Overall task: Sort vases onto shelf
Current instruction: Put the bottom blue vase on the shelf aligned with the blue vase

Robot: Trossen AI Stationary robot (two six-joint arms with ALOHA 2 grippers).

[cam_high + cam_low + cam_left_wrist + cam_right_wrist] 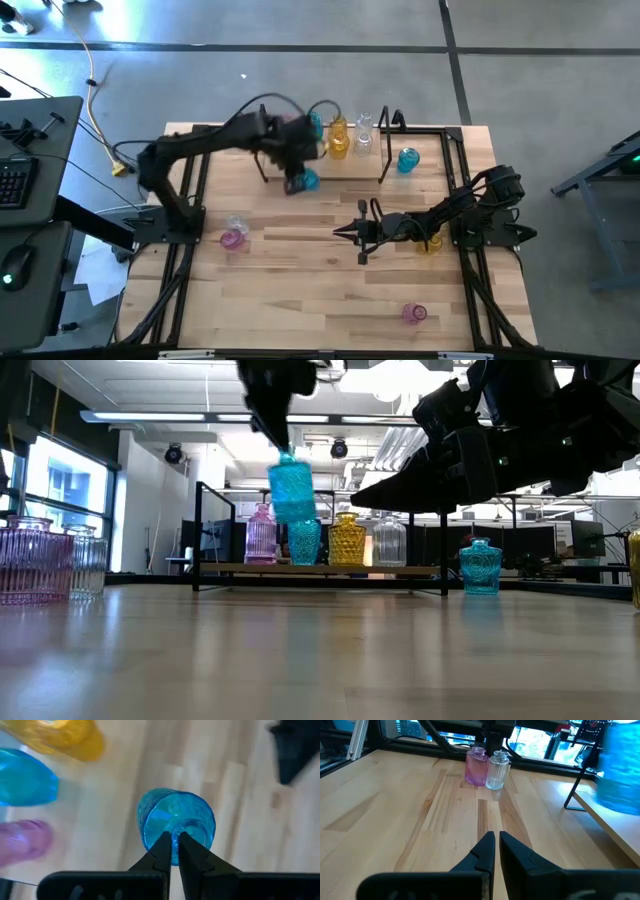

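My left gripper (296,176) is shut on a teal-blue vase (292,490) and holds it in the air in front of the shelf (320,569). Pink (261,535), teal (304,541), yellow (347,539) and clear (389,542) vases stand in a row on the shelf, on their bases. Another teal vase (407,160) stands on the table just right of the shelf. My right gripper (340,232) waits shut over the middle of the table, touching nothing. My left gripper grips the teal-blue vase at the rim of its mouth (175,831), pinched between the two fingertips (162,847). The fingers come from above, slanting down. The vase hangs below them, slightly tilted and lifted clear of the table and the shelf.
A pink (232,240) and a clear vase (238,224) stand together at the table's left. A yellow vase (430,243) stands beside the right arm, and a pink one (415,313) near the front right. A black rail frame (455,160) edges the table.
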